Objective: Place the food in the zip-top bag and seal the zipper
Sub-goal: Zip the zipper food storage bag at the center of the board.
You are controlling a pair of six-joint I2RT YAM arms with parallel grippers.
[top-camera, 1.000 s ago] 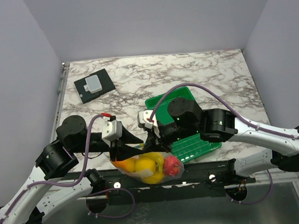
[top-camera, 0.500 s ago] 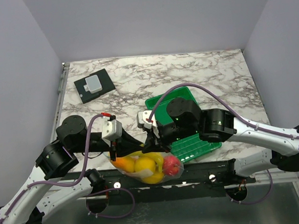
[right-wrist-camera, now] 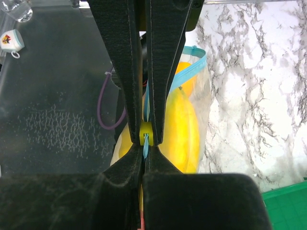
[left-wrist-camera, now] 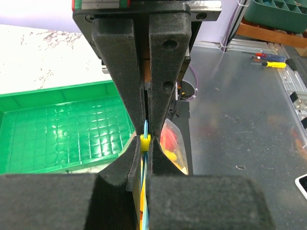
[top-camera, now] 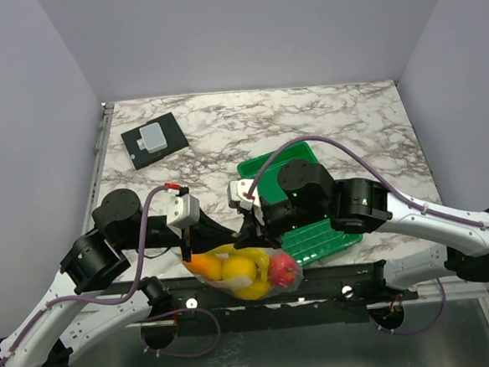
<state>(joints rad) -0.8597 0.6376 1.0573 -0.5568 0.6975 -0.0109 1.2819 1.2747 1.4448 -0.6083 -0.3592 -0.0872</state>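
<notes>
The left gripper has closed — little else differs. It and the right gripper are each clamped on the zipper (right-wrist-camera: 192, 69), with the zip-top bag (top-camera: 289, 274) of food (top-camera: 238, 270) just beside the tray.

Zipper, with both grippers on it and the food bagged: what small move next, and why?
Probably slide the right gripper along the zipper while the left gripper holds its pinch. Both are shut on the blue strip and the food is inside the zip-top bag, yet the right wrist view shows the strip bowing open beyond the fingers.
</notes>
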